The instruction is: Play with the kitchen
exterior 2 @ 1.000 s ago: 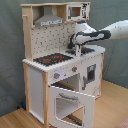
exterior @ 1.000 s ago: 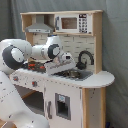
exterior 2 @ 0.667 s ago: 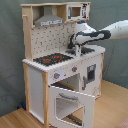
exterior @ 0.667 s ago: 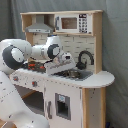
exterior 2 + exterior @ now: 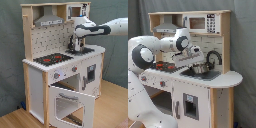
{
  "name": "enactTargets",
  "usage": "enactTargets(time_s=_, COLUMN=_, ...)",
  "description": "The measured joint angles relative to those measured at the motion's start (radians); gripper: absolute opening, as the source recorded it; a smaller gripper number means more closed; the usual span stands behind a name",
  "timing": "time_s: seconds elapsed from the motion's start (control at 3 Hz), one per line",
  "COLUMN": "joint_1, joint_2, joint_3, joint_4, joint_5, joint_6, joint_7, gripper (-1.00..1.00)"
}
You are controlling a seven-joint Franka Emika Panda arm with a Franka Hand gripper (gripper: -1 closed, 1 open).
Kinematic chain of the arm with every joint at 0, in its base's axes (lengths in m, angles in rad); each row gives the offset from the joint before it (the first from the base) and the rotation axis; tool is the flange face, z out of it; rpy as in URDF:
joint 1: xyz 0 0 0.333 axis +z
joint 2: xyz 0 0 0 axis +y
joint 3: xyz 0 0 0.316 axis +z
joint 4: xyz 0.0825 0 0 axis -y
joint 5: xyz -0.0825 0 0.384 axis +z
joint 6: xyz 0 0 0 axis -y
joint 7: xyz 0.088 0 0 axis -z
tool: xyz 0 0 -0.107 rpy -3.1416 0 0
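The kitchen (image 5: 223,80) (image 5: 37,80) is a tall toy of pale wood and white panels, seen in both exterior views. It has a grey hood (image 5: 167,26) (image 5: 50,20), a red-ringed stovetop (image 5: 165,66) (image 5: 52,59) and a black faucet (image 5: 216,56). Its windowed oven door (image 5: 71,102) hangs open, swung out to the side. My gripper (image 5: 198,60) (image 5: 76,46) points down over the sink (image 5: 208,75), right beside the faucet. A shiny metal pot (image 5: 201,68) is held in it just above the sink. The gripper touches the pot.
A toy microwave (image 5: 203,23) sits in the top shelf. A pegboard back (image 5: 47,39) stands behind the stovetop. A grey curtain (image 5: 245,45) hangs behind the kitchen. The floor (image 5: 112,107) is wooden. My white arm (image 5: 143,55) crosses in front of the stovetop side.
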Motion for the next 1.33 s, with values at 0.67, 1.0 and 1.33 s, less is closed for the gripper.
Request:
enactTargets(time_s=0.67, joint_1=0.034, joint_2=-0.003, joint_3=0.049, joint_4=0.181, joint_5=0.0, joint_6=-0.038, joint_7=0.04, gripper=-1.0)
enactTargets(time_s=1.0, joint_1=0.017, joint_2=-0.006, joint_3=0.13, joint_4=0.239, joint_5=0.0, joint_6=-0.016, joint_7=0.058, gripper=-1.0)
enactTargets(time_s=1.33, joint_1=-0.028, joint_2=-0.018, joint_3=0.217, joint_4=0.296, joint_5=0.0, joint_6=0.015, joint_7=0.065, gripper=-1.0)
